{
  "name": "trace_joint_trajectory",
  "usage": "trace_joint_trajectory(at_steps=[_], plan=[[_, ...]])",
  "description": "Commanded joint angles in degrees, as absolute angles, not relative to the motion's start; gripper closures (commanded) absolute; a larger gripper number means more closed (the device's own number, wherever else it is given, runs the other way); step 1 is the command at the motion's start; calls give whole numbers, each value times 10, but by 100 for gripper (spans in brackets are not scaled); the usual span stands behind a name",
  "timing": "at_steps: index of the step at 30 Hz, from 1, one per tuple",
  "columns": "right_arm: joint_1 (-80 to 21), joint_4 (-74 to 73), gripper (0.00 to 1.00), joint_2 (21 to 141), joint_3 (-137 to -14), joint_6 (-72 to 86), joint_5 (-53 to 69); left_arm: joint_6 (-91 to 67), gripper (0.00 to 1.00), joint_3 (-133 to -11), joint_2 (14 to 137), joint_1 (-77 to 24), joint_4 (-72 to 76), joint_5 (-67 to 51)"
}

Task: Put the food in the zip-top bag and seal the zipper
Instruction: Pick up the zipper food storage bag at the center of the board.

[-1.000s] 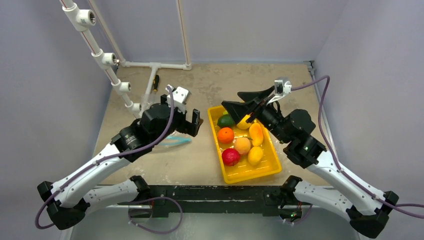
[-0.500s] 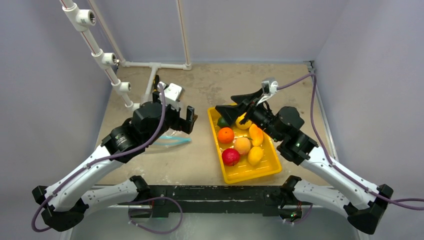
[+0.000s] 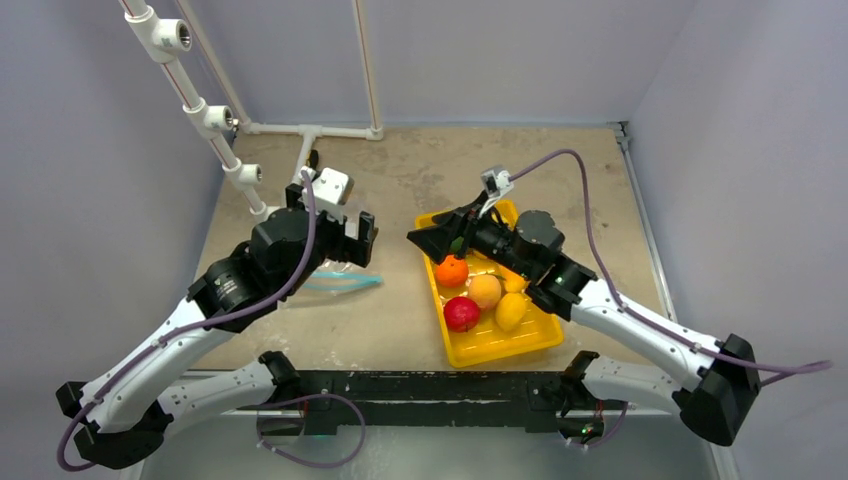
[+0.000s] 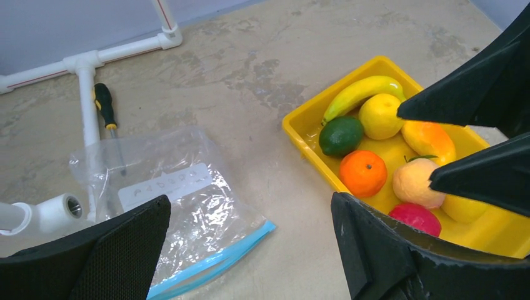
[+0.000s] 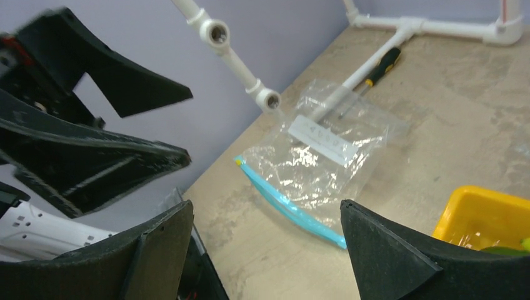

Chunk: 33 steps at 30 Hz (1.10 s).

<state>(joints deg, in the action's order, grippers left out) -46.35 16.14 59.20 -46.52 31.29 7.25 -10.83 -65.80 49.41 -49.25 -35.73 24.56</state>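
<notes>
**A:** On the left of the surface (image 3: 400,325), what is there?

**B:** The left pincer (image 4: 250,203) hovers wide open and empty above a clear, floppy plastic zip-top bag (image 4: 162,194). The bag lies flat, with its teal-blue zipper strip (image 4: 212,265) along the near edge.

**A:** And to the right?

**B:** Small toy fruits (image 4: 362,172) sit in a rigid yellow tray (image 4: 300,134). The right pincer (image 5: 265,212) hangs over the tray's far end, jaws apart, holding nothing.

**A:** What could go wrong?

**B:** Likely the limp mouth collapses, so fruit rolls away. Round pieces could also squirt from the jaws.

food (image 4: 363,173): in yellow tray (image 4: 299,134) | zip-top bag (image 4: 169,187): flat, empty | zipper (image 4: 212,265): teal
</notes>
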Motion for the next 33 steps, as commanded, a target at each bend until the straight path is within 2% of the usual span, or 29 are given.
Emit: trace_joint_trajectory(at_steps=[1, 7, 17, 25, 33], plan=[[-467, 212, 11, 636, -460, 342, 117, -97, 2, -680, 483, -492, -365, 280], [-479, 218, 14, 710, -470, 359, 128, -103, 2, -678, 482, -491, -372, 283], [-498, 134, 19, 802, -502, 350, 51, -110, 2, -657, 474, -492, -375, 282], [-534, 168, 19, 881, -536, 370, 104, -124, 4, -648, 473, -491, -390, 339], [-557, 226, 15, 961, -583, 415, 165, -128, 4, -635, 458, -491, -386, 335]])
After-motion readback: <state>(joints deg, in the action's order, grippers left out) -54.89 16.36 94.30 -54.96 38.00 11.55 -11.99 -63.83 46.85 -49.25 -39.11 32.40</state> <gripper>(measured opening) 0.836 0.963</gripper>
